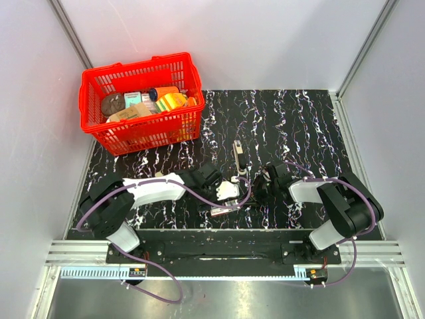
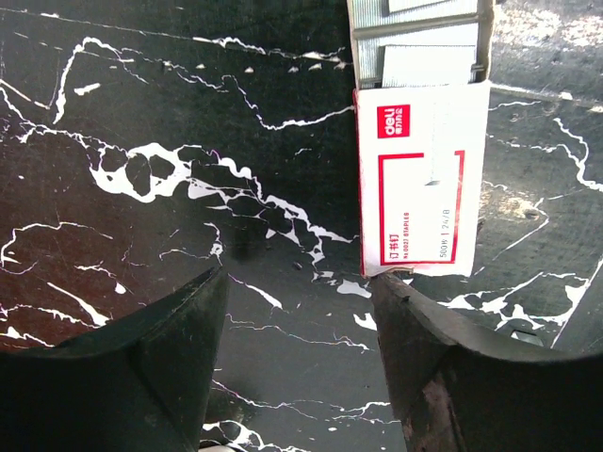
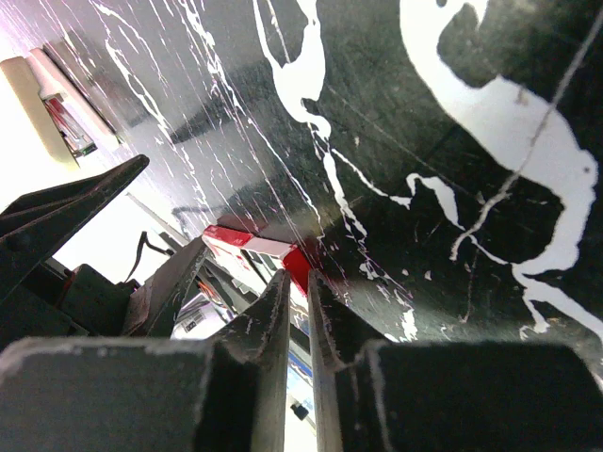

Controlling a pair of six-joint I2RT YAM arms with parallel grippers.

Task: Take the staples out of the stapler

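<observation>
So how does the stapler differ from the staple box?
The stapler is a slim beige bar; the staple box is flat, white with red print. The staple box is open, staple strips showing; the stapler lies farther back. Both rest on the black marbled mat.

White staple box (image 2: pixel 419 188) w/ red "deli" logo; other txt unclear

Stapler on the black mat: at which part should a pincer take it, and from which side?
The stapler is probably best gripped at its middle, across its narrow width, from above. It lies flat on the mat, a slim bar with rounded ends and free space along both long sides.
</observation>
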